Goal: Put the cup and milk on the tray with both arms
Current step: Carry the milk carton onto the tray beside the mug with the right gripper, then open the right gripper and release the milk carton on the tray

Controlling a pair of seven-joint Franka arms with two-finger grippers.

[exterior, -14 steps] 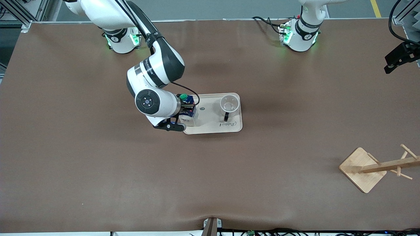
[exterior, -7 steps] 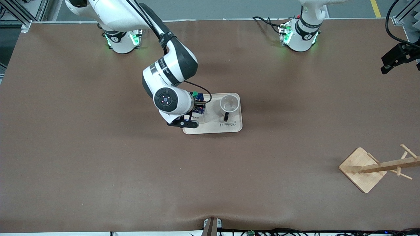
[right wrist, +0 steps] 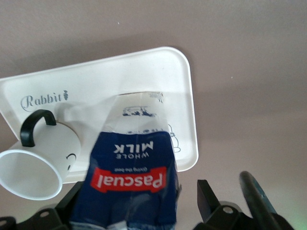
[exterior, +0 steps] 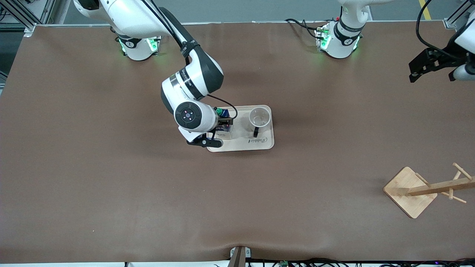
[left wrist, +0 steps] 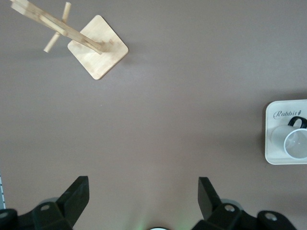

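Mid-frame, the milk stands on the tray beside the cup, with the right hand loosely open around it. The left hand waits open over the desk near the frame's right edge. If the right hand leaves sideways or tilted, a finger could snag the carton and topple it into the cup.

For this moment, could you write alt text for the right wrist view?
A dark blue milk carton stands on a cream tray between the spread fingers of the right claw, which no longer pinch it. A white cup with a black handle stands beside the carton on the same tray, on a brown table.
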